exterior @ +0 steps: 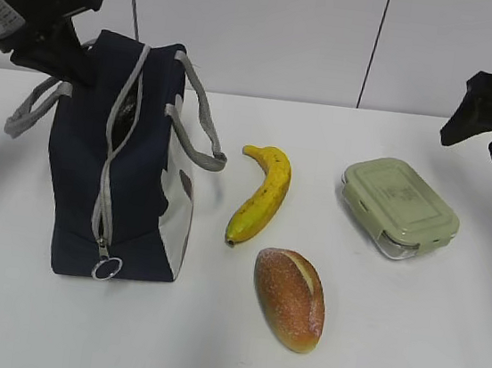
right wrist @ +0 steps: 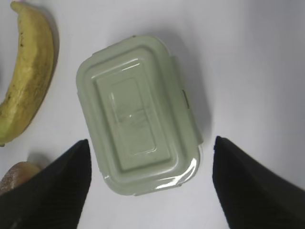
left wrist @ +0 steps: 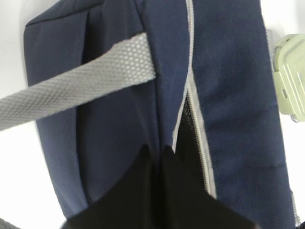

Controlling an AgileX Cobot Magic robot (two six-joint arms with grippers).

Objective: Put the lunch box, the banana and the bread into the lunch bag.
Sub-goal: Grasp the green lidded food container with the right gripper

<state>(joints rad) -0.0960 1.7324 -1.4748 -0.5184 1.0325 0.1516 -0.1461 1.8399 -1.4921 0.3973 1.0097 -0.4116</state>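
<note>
The navy lunch bag (exterior: 136,162) stands at the left, its grey zipper (exterior: 108,176) partly open along the top. My left gripper (exterior: 64,58) is shut on a fold of the bag's fabric (left wrist: 157,150) at the far top end, just left of the zipper gap (left wrist: 188,124). The banana (exterior: 262,195) lies mid-table, with the bread (exterior: 290,297) in front of it. The green-lidded lunch box (exterior: 398,207) sits to the right. My right gripper (exterior: 475,145) hangs open above the lunch box (right wrist: 140,129), one finger to each side (right wrist: 151,143), not touching it.
The bag's grey strap handles (exterior: 195,124) loop out on both sides; one strap (left wrist: 76,86) crosses the left wrist view. A metal ring pull (exterior: 108,268) hangs at the bag's near end. The banana (right wrist: 26,71) and a bit of bread (right wrist: 19,174) lie left of the lunch box.
</note>
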